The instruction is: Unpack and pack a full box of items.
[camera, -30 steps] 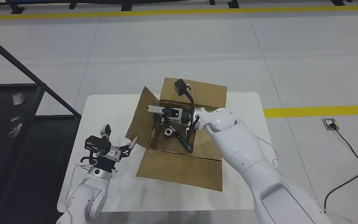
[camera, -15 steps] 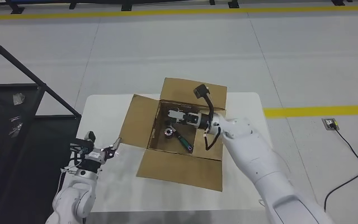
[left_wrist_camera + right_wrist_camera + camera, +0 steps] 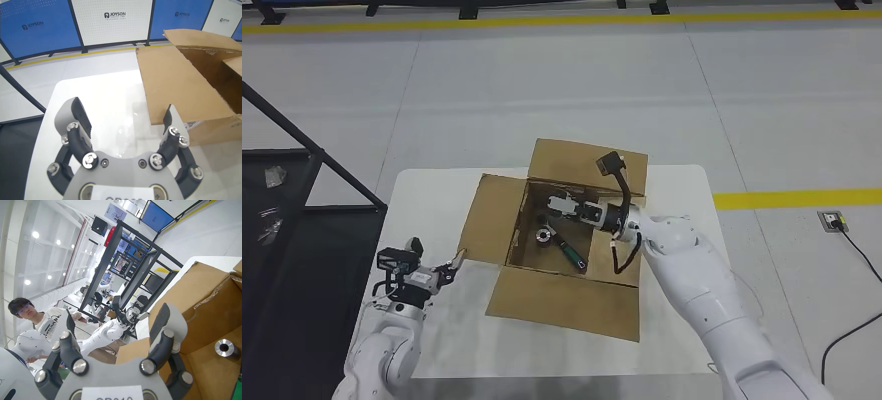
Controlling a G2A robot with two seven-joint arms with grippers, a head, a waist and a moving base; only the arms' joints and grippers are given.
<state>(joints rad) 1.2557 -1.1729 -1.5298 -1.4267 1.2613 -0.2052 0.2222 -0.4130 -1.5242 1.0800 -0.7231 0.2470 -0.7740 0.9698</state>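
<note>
The open cardboard box [image 3: 564, 300] sits on a white table [image 3: 422, 200], with a metal cylinder [image 3: 542, 237] and a green-handled tool [image 3: 571, 253] on its floor. The right gripper [image 3: 558, 204] is held level above the box, jaws apart and empty, the cylinder lower down, off to one side of its fingers. The left gripper [image 3: 122, 104], jaws also apart, hovers over the table, the box's side flap [image 3: 175, 81] near one fingertip.

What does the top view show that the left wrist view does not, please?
Top view adds the metal cylinder and green-handled tool inside the cardboard box, plus the open right end effector at its far side. Left wrist view adds the blue and white panels. Both share the box's side flap, the white table and the open left end effector.
</note>
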